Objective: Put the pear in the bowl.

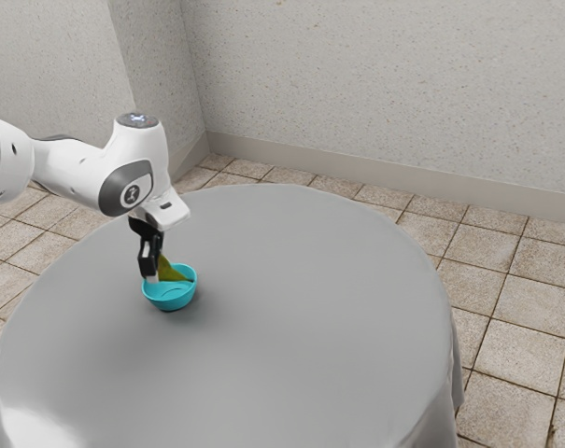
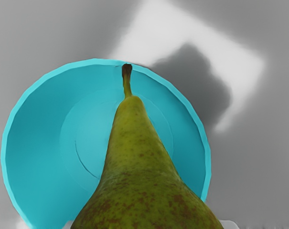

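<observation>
My gripper (image 1: pixel 152 275) is at the bowl's near-arm side in the exterior view, shut on the pear (image 1: pixel 174 272), whose green-brown body reaches out over the bowl. The turquoise bowl (image 1: pixel 171 300) stands upright on the table. In the wrist view the gripper (image 2: pixel 148 225) shows pale fingertips at the lower edge, one on each side of the wide part of the pear (image 2: pixel 139 167). The narrow end and dark stem point away across the bowl (image 2: pixel 34 143), reaching its far rim in that view. Whether the pear touches the bowl, I cannot tell.
A round table with a grey cloth (image 1: pixel 319 308) carries the bowl, which stands toward the exterior view's left. Beyond the table are a tiled floor (image 1: pixel 506 308) and a speckled wall (image 1: pixel 375 84). A bright patch and a dark shadow lie beside the bowl in the wrist view.
</observation>
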`<state>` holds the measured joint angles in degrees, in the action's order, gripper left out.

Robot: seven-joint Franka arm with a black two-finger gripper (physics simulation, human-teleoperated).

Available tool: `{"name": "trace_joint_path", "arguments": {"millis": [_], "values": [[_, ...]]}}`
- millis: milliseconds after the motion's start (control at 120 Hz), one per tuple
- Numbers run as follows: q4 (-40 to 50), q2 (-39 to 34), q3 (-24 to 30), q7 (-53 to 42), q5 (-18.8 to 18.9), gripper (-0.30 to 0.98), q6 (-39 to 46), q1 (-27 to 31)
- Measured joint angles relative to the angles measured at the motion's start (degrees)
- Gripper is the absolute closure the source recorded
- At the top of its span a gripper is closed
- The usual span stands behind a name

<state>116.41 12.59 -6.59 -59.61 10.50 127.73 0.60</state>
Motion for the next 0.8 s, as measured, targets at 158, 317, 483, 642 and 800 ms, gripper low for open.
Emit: {"name": "trace_joint_path", "arguments": {"millis": [158, 317, 483, 642, 800], "values": [[-0.02, -0.03, 0.0, -1.15, -0.51, 0.2, -1.02, -0.12], [-0.08, -0.25, 0.02, -2.08, -0.73, 0.1, -1.54, -0.35], [-1.13, -5.02, 0.64, -2.12, -1.03, 0.04, -1.84, -2.67], [-8.9, -13.95, 0.8, 4.92, -1.33, 0.02, -7.68, -5.11], [-20.67, -16.64, 3.79, 17.94, -3.93, 0.01, -20.52, -5.36]]}}
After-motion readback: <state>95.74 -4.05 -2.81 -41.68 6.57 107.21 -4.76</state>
